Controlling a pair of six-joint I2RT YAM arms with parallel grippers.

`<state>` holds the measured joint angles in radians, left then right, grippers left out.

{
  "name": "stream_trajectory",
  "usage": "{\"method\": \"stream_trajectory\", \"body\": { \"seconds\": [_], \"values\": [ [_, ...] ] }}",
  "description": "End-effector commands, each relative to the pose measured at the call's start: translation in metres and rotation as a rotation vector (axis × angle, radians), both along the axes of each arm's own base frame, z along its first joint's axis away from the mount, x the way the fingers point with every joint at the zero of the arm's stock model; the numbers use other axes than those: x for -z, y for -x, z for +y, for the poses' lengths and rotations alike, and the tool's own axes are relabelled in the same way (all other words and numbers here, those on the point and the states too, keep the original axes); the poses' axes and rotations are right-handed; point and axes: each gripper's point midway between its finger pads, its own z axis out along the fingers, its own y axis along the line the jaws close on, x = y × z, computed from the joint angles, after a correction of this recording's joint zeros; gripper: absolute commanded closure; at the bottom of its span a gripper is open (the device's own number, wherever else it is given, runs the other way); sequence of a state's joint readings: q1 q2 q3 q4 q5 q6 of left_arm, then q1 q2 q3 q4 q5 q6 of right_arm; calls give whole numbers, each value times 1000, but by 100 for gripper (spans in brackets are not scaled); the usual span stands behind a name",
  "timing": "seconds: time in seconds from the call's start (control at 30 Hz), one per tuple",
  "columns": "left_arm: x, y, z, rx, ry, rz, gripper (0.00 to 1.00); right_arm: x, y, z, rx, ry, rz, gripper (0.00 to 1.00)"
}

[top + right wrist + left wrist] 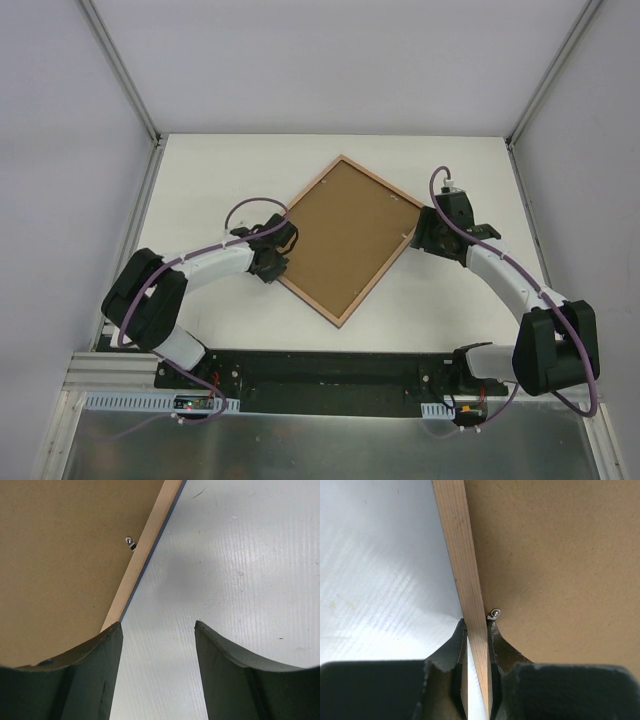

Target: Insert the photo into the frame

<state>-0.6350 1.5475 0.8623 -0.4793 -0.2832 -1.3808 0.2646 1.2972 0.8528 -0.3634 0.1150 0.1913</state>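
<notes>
Currently: the frame (462, 555) lies back-up at the middle of the table (240, 555), turned like a diamond in the top view. The brown backing board (345, 235) fills its opening. The photo is not visible in any view, and I cannot tell whether it sits under the board.

Left gripper (476, 622): at the frame's 8 o'clock edge, jaws narrow and pinched across the light wooden rail, one finger outside it and one inside. A small metal clip (494, 613) sits on the board just beside the inner finger.

Right gripper (158, 622): near the frame's 3 o'clock corner, jaws wide and holding nothing. One finger is over the rail and the other over bare table. A second metal clip (131, 542) shows further along that rail, toward 11 o'clock in the wrist view.

Step in hand (judgement): turning the frame by its rail to set it straighter on the table. Whether the board is to be opened or secured I cannot say.

Next move (judgement): calls for a low, level turn of the frame with the left grip, then letting go of the rail. The rail is thin, so the pinch could slip or tip the frame.
</notes>
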Motion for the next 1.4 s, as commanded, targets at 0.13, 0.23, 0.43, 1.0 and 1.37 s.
{"method": "stream_trajectory", "body": {
  "seconds": [0.13, 0.23, 0.43, 1.0, 1.37],
  "values": [
    [-20, 16, 48, 314, -179, -14, 100, -1, 1, 3, -19, -9, -16, 39],
    [-17, 19, 63, 313, -147, 4, 100, -1, 0, 5, -24, -11, -19, 39],
    [-16, 13, 80, 350, -123, 35, 100, 0, 0, 7, -36, -7, -17, 39],
    [-16, -3, 84, 609, -217, 0, 100, 44, -21, 34, -273, 140, 60, 31],
    [-4, -32, 81, 519, -149, 71, 86, 68, 16, 38, -266, 66, 92, 30]
  ]
}}
